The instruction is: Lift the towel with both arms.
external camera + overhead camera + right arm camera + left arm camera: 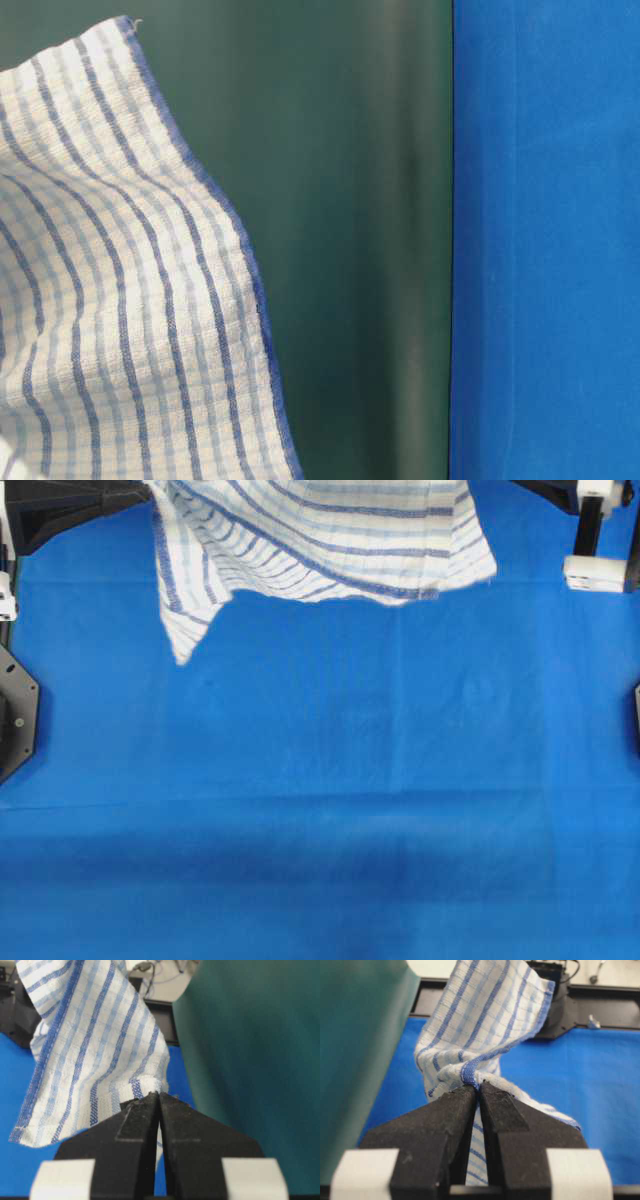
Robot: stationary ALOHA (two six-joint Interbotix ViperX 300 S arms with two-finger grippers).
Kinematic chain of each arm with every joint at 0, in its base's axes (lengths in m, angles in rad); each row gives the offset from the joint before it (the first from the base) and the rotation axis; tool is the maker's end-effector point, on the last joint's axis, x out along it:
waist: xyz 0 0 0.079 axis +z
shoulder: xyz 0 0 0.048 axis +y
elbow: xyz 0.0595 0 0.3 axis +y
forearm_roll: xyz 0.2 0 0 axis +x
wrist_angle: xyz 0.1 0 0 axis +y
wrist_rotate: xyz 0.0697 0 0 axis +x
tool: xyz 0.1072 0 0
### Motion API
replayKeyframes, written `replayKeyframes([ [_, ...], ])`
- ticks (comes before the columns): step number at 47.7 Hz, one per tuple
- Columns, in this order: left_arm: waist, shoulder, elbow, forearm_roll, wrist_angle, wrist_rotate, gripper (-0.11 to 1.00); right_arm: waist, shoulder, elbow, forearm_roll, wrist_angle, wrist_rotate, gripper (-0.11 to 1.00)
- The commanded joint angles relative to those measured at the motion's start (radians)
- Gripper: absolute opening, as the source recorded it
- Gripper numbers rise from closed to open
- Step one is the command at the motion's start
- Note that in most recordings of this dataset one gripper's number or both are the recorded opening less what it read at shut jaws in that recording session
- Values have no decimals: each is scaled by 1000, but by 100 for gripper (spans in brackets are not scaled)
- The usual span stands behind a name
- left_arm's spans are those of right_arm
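1. Overhead exterior view: a plain blue sheet (320, 810) is covering the table, with black arm parts showing at the upper corners, a white block (595, 573) at upper right and a black base plate (15, 715) at the left edge — nothing is lying on the sheet beneath the cloth.
2. Table-level view: a dark green backdrop (350, 240) is filling the middle, the blue sheet is rising on the right, and the cloth is blocking the whole lower left.
3. Raised off the sheet at the top of the overhead view, the towel (320, 535) is hanging between the two arms — thin and white, crossed by blue and grey stripes, with a darker blue hem.
4. Its long axis is running left to right across the overhead view; the lower edge is sagging in folds, and one loose corner is pointing down at the left.
5. Left wrist view: the left gripper (479, 1089) is pinching a bunched hem of the towel, its black jaws pressed together on the fabric, which is fanning upward and away from the tips.
6. Right wrist view: the right gripper (159, 1095) is clamping another gathered edge of the towel, jaws tight, with the cloth spreading up to the left and the green backdrop filling the right.
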State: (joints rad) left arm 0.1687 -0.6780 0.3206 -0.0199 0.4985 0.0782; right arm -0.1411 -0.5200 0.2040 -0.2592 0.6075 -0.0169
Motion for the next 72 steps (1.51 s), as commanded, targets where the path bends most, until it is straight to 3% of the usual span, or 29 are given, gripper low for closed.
replayKeyframes([
  [1,3,3,-26,0,-6,0,3,5,-5,-25,2,8,3,1],
  [9,0,6,-28,0,-8,-2,5,5,-12,-23,3,23,9,1],
  [14,-8,5,-26,-2,-11,-3,29,3,-12,-21,3,32,14,3],
  [16,-12,3,-25,0,-12,-3,42,5,-12,-21,5,32,18,12],
  [21,-34,3,-23,0,-14,-3,74,5,-11,-20,2,32,23,46],
  [25,-49,2,-21,0,-14,-3,90,5,-9,-17,2,34,23,65],
  [27,-54,2,-20,0,-14,-3,91,5,-9,-14,2,37,21,68],
  [35,-63,2,6,0,-14,-5,89,5,-11,14,3,64,29,65],
  [47,-63,23,152,0,-40,-3,89,5,-6,163,14,54,63,65],
  [61,-63,92,367,0,-175,-3,89,5,38,399,14,-170,135,65],
  [72,-63,132,495,0,-299,-2,89,3,118,515,14,-307,167,65],
])
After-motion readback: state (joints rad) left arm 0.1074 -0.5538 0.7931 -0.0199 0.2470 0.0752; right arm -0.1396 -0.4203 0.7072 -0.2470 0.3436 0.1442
